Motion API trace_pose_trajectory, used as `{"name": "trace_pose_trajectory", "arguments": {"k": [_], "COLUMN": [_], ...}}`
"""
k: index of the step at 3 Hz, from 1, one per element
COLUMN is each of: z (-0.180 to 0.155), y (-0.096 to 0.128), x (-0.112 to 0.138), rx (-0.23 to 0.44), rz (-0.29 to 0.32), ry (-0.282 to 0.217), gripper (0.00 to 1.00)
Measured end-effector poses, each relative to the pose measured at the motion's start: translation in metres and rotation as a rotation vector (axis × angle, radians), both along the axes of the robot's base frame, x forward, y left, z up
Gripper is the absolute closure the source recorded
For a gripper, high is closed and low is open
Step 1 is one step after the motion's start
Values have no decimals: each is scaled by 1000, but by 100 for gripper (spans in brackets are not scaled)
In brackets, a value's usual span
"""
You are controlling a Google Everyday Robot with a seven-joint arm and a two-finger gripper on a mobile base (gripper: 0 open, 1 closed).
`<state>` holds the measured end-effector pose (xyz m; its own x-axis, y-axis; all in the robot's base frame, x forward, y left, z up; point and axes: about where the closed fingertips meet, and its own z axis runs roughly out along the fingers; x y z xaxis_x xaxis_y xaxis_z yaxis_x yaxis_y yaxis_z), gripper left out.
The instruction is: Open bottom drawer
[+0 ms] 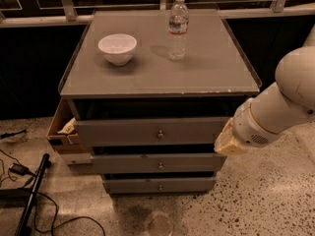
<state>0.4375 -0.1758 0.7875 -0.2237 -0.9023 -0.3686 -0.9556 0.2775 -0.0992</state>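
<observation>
The bottom drawer [133,185] is the lowest and narrowest grey front of the cabinet, with a small round knob [160,187] at its centre. It sits pushed in, set back under the middle drawer [123,163] and the top drawer [118,131]. My gripper [228,142] is at the end of the white arm [285,102], by the cabinet's right front corner. It is level with the top and middle drawers, above and to the right of the bottom drawer's knob.
A white bowl [117,48] and a clear water bottle [178,27] stand on the cabinet top [216,68]. A cardboard box [63,131] leans against the cabinet's left side. Cables and a dark pole [30,195] lie on the speckled floor at the left.
</observation>
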Motion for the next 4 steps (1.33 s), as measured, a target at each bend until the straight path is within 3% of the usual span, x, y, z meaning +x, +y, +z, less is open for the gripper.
{"name": "trace_pose_trajectory", "arguments": {"k": [2,3,4], "z": [-21,-82,-168], "y": [-3,-3,3], "x": [-3,-17,-29], "rx": [8,45,114], "rz": [1,18,35], "ry": [4,18,26], "gripper": [100,100,100]}}
